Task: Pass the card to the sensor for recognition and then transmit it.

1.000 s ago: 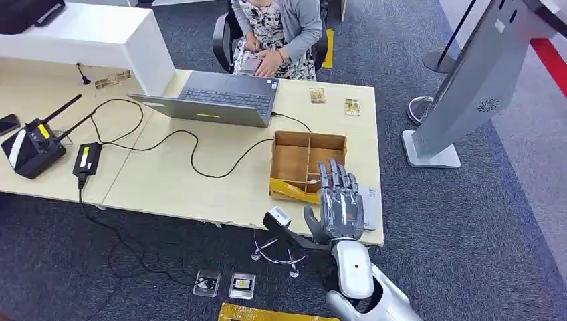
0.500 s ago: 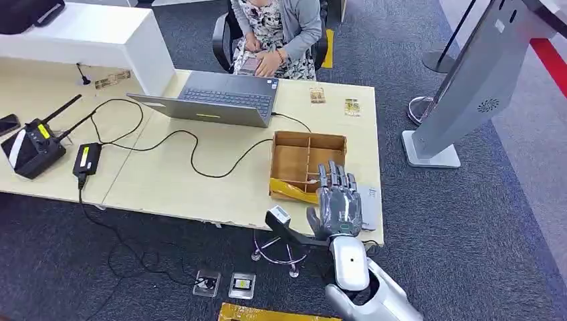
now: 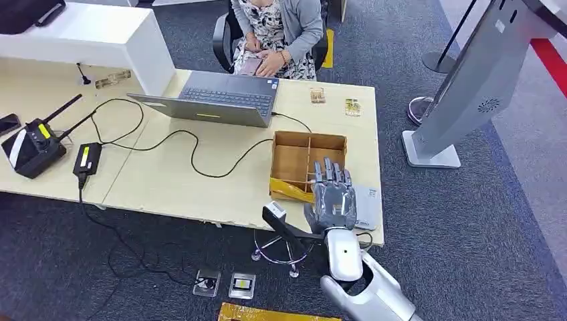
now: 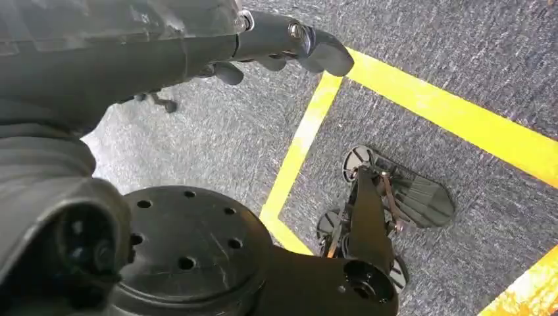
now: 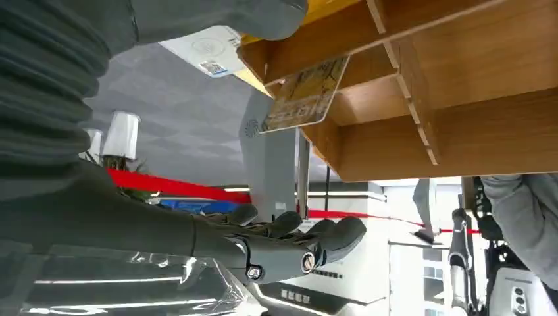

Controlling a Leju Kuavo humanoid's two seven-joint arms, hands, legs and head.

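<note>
A: Head view first. What have you got?

B: I see my right hand [image 3: 333,199] raised over the near right corner of the desk [image 3: 174,177], palm down, fingers straight and a little apart, holding nothing. Its fingertips reach over the near edge of the compartmented cardboard box [image 3: 307,155]. Just beside the hand, flat on the desk, lies a pale grey pad [image 3: 367,200], which I take for the sensor. A yellow strip [image 3: 291,190] lies along the box's near wall.

A: Anything else up there?

B: 2 small cards [image 3: 333,101] lie near the far edge. An open laptop [image 3: 220,100] sits in front of a seated person [image 3: 277,33], cables run to a black radio unit [image 3: 32,147], and a grey kiosk stand [image 3: 461,93] is on the carpet to the right.

A: Left wrist view?

B: My left hand [image 4: 276,43] hangs over grey carpet crossed by yellow floor tape [image 4: 447,112]. Its fingers are extended with nothing in them.

A: Right wrist view?

B: The hand's fingers [image 5: 296,243] are extended, nothing between them. The card [image 5: 304,95], printed in yellow and brown, leans tilted against a divider inside a box compartment, apart from the fingers.
</note>
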